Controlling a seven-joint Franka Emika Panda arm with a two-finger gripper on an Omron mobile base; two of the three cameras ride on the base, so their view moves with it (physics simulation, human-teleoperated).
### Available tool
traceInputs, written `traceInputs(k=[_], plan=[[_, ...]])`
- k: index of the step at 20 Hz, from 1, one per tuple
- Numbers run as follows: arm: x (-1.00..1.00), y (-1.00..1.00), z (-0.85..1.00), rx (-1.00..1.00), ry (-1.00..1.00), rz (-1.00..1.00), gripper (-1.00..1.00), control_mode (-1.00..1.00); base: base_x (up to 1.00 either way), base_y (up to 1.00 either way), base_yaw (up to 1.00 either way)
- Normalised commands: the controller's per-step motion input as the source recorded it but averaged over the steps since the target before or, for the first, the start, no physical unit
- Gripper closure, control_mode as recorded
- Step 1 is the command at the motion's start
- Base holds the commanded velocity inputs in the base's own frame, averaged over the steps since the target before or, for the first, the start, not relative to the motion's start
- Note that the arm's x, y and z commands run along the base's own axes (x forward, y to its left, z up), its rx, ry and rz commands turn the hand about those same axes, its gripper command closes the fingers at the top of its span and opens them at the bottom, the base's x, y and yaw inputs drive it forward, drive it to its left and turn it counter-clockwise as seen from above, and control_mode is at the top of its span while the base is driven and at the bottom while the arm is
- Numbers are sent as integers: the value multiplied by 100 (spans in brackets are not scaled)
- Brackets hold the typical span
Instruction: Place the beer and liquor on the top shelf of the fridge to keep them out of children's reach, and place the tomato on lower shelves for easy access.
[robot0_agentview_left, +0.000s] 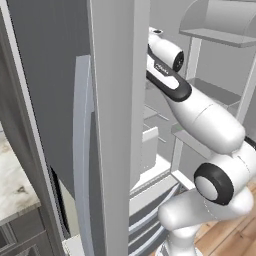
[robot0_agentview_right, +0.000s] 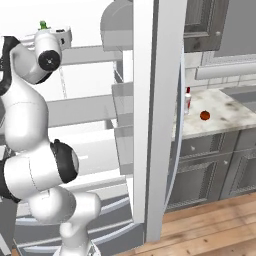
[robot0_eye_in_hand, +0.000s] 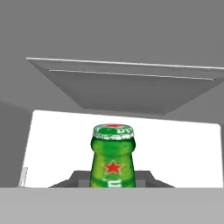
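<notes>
Up high inside the fridge (robot0_agentview_left: 45, 75), jaws clamped tight on the beer (robot0_eye_in_hand: 113, 157), green neck upright in the hand view. Over in the right base view, liquor (robot0_agentview_right: 187, 101) and tomato (robot0_agentview_right: 204, 115) waiting on the worktop (robot0_agentview_right: 235, 112), far right.

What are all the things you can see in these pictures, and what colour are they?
beer: one, green bottle with a red star, held in the claw inside the fridge
liquor: one, whitish bottle with a red cap, on the counter beside the fridge
tomato: one, red, on the counter near the liquor
fridge: one, dark grey outside, pale inside, doors open
shelves: several, light grey, inside the fridge
counter: pale marble top to the right of the fridge
cabinets: grey, under the counter
floor: brown wood
arm: one, white with dark joints, reaching into the fridge
claw: one, shut on the beer
</notes>
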Motion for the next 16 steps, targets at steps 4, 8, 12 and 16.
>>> traceInputs(k=[4,8,12,16], plan=[[48,18,-2,0,0,0,100,-100,0,0,0],[52,18,0,0,0,0,100,-100,0,0,0],[55,18,0,0,0,0,100,-100,0,0,0],[57,15,0,0,0,0,100,-100,0,0,0]])
